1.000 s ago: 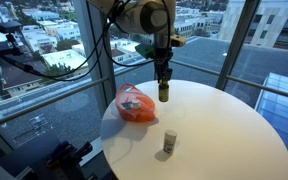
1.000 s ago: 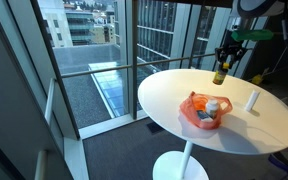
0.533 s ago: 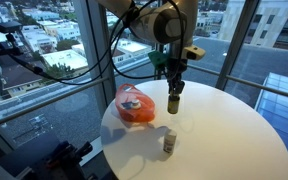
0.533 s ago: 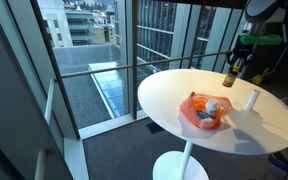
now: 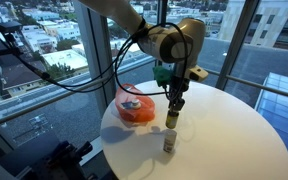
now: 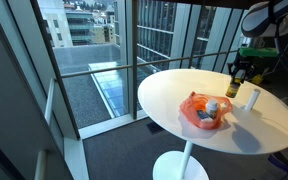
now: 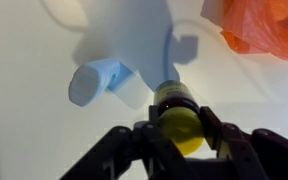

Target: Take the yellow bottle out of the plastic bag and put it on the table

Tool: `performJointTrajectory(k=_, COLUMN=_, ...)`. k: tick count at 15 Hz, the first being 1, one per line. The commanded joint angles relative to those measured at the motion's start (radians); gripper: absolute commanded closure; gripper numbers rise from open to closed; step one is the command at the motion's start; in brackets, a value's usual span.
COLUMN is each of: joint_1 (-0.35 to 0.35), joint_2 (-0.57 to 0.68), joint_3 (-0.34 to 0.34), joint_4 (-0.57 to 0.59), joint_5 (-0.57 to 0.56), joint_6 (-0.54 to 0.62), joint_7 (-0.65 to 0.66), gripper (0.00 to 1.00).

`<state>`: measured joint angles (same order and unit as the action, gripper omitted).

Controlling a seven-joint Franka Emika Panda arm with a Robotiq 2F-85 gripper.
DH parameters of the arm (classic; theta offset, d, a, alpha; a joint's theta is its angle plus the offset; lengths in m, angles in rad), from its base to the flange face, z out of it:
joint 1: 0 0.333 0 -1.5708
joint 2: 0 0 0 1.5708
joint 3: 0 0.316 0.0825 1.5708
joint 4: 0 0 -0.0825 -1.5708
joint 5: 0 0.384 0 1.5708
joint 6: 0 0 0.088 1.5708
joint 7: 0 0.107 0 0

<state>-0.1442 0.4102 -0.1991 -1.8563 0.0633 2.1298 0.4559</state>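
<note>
My gripper (image 5: 174,100) is shut on the yellow bottle (image 5: 172,116), a dark bottle with a yellow cap, and holds it upright just above the round white table (image 5: 224,140). In the wrist view the yellow cap (image 7: 181,129) sits between the jaws (image 7: 180,132). The bottle also shows in an exterior view (image 6: 235,86). The orange plastic bag (image 5: 136,106) lies on the table to one side of the gripper; it shows in an exterior view (image 6: 201,111) and at the wrist view's corner (image 7: 266,28).
A small white bottle stands on the table near the held bottle (image 5: 169,145), (image 6: 252,100), (image 7: 96,80). Another white item sits in the bag (image 6: 212,106). Glass windows surround the table. Cables (image 5: 44,75) hang from the arm.
The gripper has carried the yellow bottle away from the bag, across the table and downward, to beside the small white bottle.
</note>
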Motion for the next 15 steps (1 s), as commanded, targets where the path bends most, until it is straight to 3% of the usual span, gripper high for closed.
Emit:
performJointTrajectory(k=1, joint_1=-0.006, joint_2=0.024, joint_3=-0.008, joint_4=0.011, joint_5=0.018, joint_6=0.002, joint_7=0.002, gripper=0.8)
performJointTrajectory(k=14, joint_1=0.008, joint_2=0.065, joint_3=-0.014, joint_4=-0.016, joint_5=0.007, joint_6=0.091, joint_7=0.007, gripper=0.8)
performJointTrajectory(k=15, joint_1=0.008, joint_2=0.065, joint_3=-0.013, joint_4=-0.017, joint_5=0.007, joint_6=0.093, joint_7=0.006, gripper=0.51)
